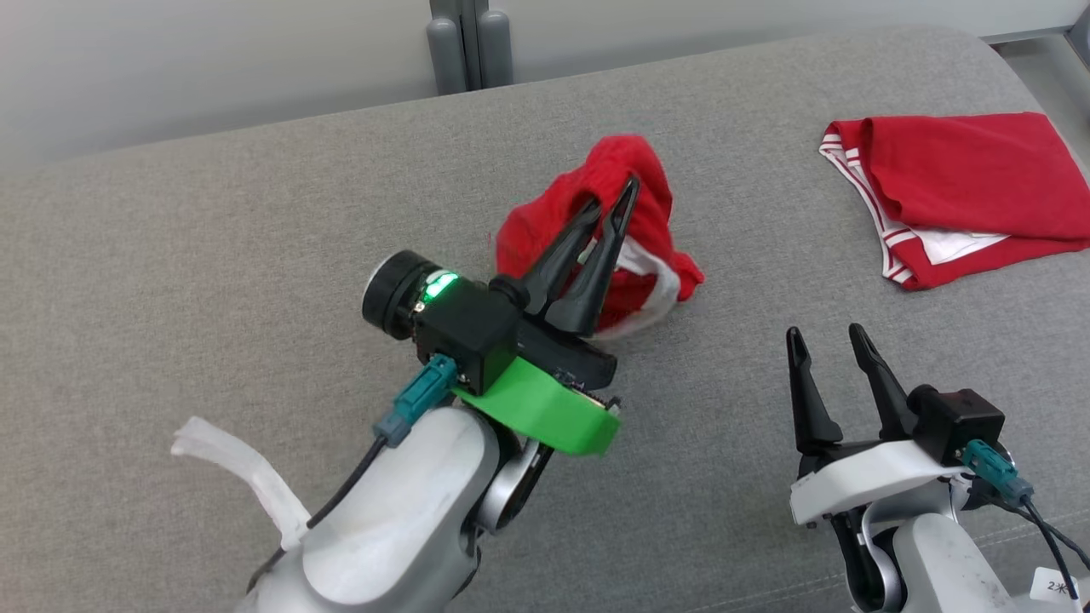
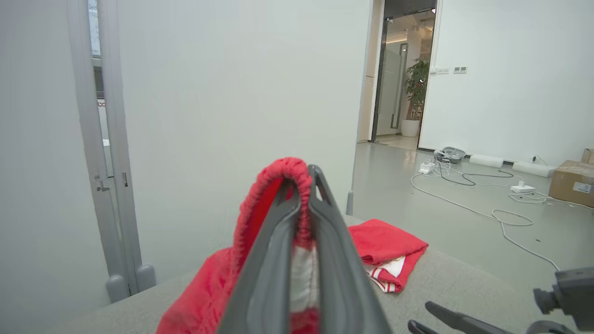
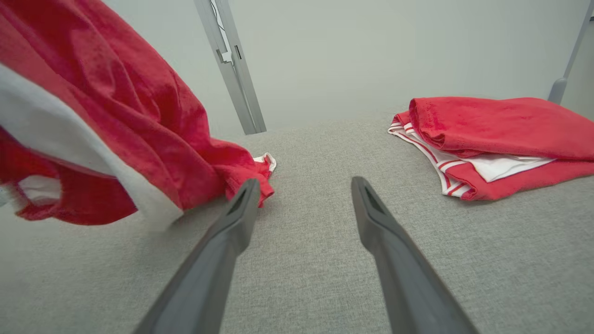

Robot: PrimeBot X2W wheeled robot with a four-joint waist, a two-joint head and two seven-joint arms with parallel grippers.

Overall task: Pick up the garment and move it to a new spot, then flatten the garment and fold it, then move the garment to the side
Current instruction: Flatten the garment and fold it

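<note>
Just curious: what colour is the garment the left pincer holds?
The garment is red with white trim, clearest in the right wrist view.

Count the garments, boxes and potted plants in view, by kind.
Garments: 2 (crumpled garment, folded garment)
Box: 1
Plant: 1
Total: 4

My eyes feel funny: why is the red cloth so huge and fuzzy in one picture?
Right wrist view: the crumpled garment is close to the lens, so it looms large and soft-edged. Left wrist view: the left gripper looks blurry too, being so near. Head view: even light, almost everything sharp.
</note>
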